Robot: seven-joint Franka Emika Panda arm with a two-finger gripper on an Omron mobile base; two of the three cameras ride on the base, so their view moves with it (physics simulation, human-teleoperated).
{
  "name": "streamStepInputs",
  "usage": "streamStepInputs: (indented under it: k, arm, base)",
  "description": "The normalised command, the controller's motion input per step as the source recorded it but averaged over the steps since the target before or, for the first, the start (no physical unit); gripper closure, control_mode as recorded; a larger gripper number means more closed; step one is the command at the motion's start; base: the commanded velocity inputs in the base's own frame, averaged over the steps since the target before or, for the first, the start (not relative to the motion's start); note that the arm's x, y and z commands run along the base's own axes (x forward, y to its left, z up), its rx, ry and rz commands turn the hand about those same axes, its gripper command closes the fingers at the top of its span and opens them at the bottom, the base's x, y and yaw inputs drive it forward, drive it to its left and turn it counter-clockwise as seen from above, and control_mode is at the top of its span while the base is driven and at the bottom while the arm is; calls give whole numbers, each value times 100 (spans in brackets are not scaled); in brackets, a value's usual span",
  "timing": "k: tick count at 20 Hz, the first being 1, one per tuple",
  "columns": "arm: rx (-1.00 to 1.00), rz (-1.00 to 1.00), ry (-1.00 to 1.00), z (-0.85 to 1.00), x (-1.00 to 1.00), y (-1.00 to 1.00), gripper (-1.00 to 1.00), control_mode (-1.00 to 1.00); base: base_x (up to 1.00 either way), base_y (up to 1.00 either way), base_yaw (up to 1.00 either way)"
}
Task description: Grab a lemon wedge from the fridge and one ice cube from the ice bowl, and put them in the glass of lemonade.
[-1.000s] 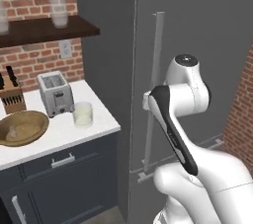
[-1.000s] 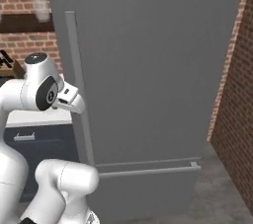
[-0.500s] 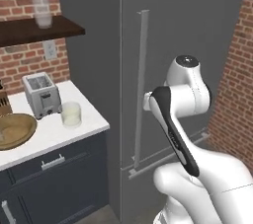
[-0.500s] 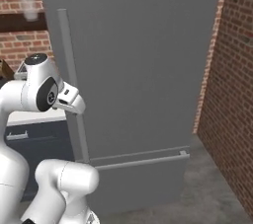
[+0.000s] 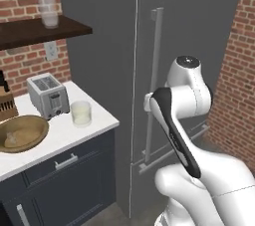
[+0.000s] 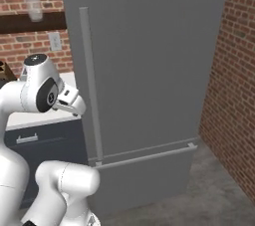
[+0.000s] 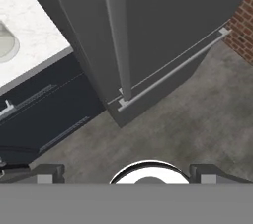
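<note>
The fridge (image 5: 199,31) is tall and dark grey, and its door is shut, so the lemon wedge is hidden. Its long light bar handle (image 5: 155,70) (image 6: 89,85) (image 7: 116,35) runs vertically. On the white counter, the glass of lemonade (image 5: 80,113) stands to the right of the toaster. The wooden ice bowl (image 5: 20,133) sits at the left with faint pale shapes inside. My gripper (image 7: 128,172) is open and holds nothing. It hangs in front of the handle, apart from it and pointing down toward the floor. The hand (image 6: 69,101) is just left of the handle.
A silver toaster (image 5: 47,95) and a knife block (image 5: 5,103) stand behind the bowl. A frosted glass (image 5: 48,6) rests on the dark shelf above. Dark cabinets (image 5: 64,170) sit under the counter. The fridge's lower drawer handle (image 6: 149,155) juts out, and a brick wall (image 6: 229,85) closes the right.
The whole picture has shifted in both base views, so the base has moved. The arm keeps its pose and the gripper stays open.
</note>
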Motion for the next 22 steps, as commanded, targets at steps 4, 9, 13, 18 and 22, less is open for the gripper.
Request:
streamStepInputs:
  k: [4,9,13,18,22]
  arm:
    - [0,0,0,0,0,0,-100,100]
    - [0,0,0,0,0,0,-100,100]
    - [0,0,0,0,0,0,-100,100]
    - [0,0,0,0,0,0,-100,100]
    - [0,0,0,0,0,0,-100,100]
  base:
    - [-12,0,-11]
    - [-20,0,-9]
    - [0,0,0]
    - [-1,0,2]
    - [-1,0,0]
